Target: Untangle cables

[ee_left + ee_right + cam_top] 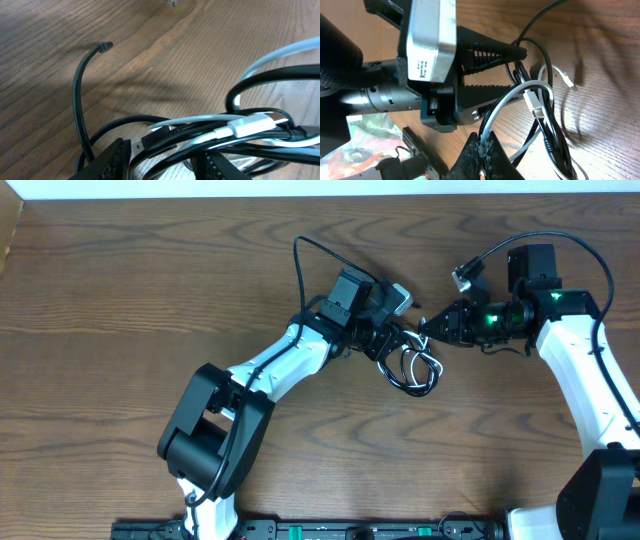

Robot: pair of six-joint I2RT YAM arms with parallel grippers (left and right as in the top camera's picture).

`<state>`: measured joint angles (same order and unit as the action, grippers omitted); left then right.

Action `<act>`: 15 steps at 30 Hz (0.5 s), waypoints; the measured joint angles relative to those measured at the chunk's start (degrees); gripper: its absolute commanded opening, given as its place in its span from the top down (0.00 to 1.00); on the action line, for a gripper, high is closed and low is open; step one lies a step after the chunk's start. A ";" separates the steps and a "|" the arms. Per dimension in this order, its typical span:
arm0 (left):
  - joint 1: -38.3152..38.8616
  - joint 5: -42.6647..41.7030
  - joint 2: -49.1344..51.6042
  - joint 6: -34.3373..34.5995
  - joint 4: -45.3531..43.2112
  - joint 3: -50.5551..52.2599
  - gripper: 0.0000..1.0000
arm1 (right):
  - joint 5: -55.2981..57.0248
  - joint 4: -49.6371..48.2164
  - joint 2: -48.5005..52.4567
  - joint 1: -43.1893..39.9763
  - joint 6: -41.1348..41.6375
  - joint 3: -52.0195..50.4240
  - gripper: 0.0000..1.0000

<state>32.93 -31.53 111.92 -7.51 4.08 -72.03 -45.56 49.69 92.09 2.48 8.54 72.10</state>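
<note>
The cables [416,370] lie in a small tangled bundle of black cords and one white cord at mid-table, just below both grippers. My left gripper [397,338] stands open, its fingers [116,159] astride the bundle. Several black cords and the white cable [250,125] with its white plug run through the gap. One black cord end [103,47] sticks up free to the left. My right gripper [482,145] is shut on the white cable [504,106], pinched at its tips. It faces the left gripper [519,69] closely. Black cords [549,137] trail off to the right.
Thick black robot wires [300,265] loop above the left arm and over the right arm [560,242]. The table's far edge [320,200] meets a white wall. A black base rail [330,530] runs along the near edge.
</note>
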 measured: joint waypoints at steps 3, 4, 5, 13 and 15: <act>0.31 0.20 0.81 -0.02 -1.49 0.00 0.58 | 0.02 -0.02 0.00 0.00 0.00 0.00 0.99; 0.39 0.22 1.05 -0.02 -2.01 0.00 0.59 | 0.02 -0.02 0.00 0.00 0.00 0.00 0.99; 0.61 0.26 1.38 -0.02 -2.71 0.00 0.61 | 0.02 -0.02 0.00 0.00 0.00 0.00 0.99; 2.21 0.63 2.54 -0.20 -4.55 0.00 0.92 | 0.04 0.52 0.00 0.00 -0.04 0.00 0.99; 2.19 1.31 2.54 -0.04 -4.31 0.00 0.93 | 0.35 0.61 0.00 0.00 0.00 0.00 0.99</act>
<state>35.11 -30.22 114.45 -7.55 -0.23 -72.03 -45.21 50.30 92.09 2.48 8.54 72.10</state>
